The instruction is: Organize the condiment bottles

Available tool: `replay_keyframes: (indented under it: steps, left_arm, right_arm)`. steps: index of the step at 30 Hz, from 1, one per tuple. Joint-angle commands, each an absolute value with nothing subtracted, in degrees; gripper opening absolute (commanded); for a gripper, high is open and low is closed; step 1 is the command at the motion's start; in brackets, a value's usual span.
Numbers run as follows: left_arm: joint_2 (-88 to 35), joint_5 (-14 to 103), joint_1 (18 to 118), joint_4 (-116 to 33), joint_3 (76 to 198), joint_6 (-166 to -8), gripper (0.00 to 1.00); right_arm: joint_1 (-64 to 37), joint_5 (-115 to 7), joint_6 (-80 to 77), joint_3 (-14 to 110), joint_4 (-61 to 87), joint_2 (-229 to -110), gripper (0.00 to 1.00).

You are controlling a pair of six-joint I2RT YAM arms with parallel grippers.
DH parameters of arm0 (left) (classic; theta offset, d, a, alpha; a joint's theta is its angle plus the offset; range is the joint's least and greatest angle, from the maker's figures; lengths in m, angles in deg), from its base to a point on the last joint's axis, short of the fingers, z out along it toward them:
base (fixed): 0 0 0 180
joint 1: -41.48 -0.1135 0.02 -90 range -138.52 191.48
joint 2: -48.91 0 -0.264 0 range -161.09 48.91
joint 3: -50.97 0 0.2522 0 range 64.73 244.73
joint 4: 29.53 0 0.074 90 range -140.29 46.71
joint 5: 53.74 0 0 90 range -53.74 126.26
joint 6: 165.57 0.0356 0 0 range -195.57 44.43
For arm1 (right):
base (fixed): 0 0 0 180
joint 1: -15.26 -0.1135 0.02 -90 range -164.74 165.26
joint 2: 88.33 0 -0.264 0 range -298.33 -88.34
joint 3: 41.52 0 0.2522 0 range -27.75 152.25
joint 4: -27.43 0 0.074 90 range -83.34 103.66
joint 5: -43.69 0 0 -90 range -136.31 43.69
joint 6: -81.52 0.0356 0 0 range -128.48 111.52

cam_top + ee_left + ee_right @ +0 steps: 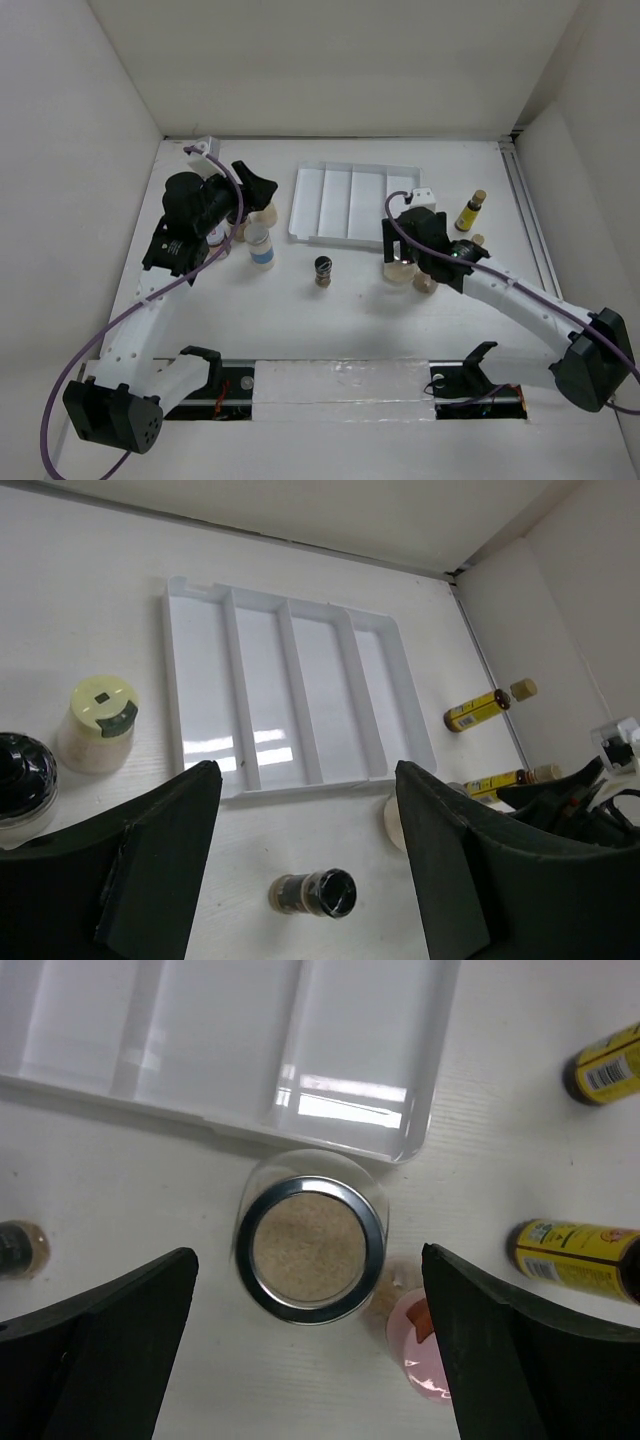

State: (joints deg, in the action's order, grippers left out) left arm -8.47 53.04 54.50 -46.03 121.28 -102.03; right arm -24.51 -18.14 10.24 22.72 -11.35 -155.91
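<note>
My right gripper [400, 252] [308, 1257] is open and hangs directly above a tan-filled jar with a metal-rimmed top [310, 1250], its fingers wide on either side and not touching. A pink-topped tan bottle [420, 1348] [425, 283] stands just right of the jar. Two slim yellow tan-capped bottles [471, 210] [580, 1257] stand further right. My left gripper [250, 195] [308, 775] is open and empty, up off the table. Near it are a white-capped blue-labelled bottle [260, 246], a tan jar with a yellow-green top [100, 725] and a dark-capped jar [20, 780]. A small dark-capped brown bottle [323, 270] [315, 893] stands mid-table.
A white ridged rectangular tray [350, 205] [290, 700] [230, 1050] with nothing in it lies at the back centre, its near edge close to the jar under my right gripper. White walls enclose the table at left, back and right.
</note>
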Motion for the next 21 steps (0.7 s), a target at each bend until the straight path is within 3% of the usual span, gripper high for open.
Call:
replay_keyframes:
  steps: [1, 17, 21]
  left_arm:
    - [-8.4, 54.8, 54.3, -43.1, 120.1, -102.0, 0.66]
    - [-8.4, 55.4, 54.3, -42.6, 120.1, -102.0, 0.66]
    - [-8.4, 56.0, 54.3, -42.6, 120.1, -102.0, 0.66]
  right_arm:
    - [-21.5, -19.8, 11.3, 22.2, -11.9, -157.6, 0.99]
    - [-17.8, -28.1, 8.5, 21.6, -4.0, -161.5, 0.98]
    - [-17.3, -28.1, 9.0, 20.3, -2.9, -162.1, 0.85]
